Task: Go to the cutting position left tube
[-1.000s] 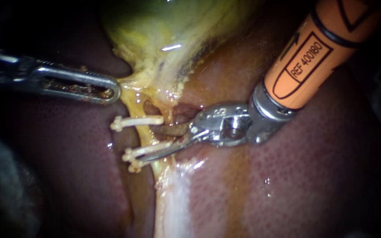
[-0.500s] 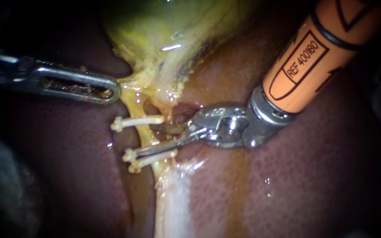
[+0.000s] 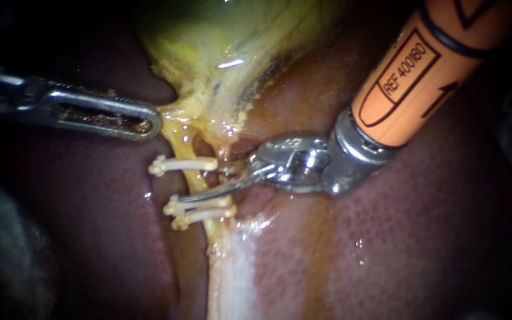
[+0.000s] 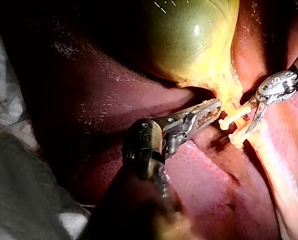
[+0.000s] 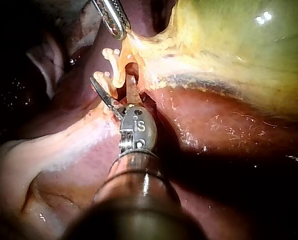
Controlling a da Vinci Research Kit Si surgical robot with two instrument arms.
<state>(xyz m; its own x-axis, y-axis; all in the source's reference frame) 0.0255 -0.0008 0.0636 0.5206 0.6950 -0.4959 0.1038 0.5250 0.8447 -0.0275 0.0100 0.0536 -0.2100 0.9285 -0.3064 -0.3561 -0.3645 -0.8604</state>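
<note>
My two instruments, tips close together.
Slotted grey steel left instrument point(image 3: 142, 122) clamps the yellow-green gallbladder point(image 3: 208, 53) edge; orange-sleeved right instrument point(image 3: 205, 182), wrist bent, jaws parted.

Right instrument point(image 3: 208, 185): orange sleeve with a black ring and outlined black markings, steel collar, silver wrist with a pivot screw, two thin curved blades. Left instrument point(image 3: 152, 125): dark shaft, grey steel wrist, long slotted jaws soiled with brown residue.
</note>
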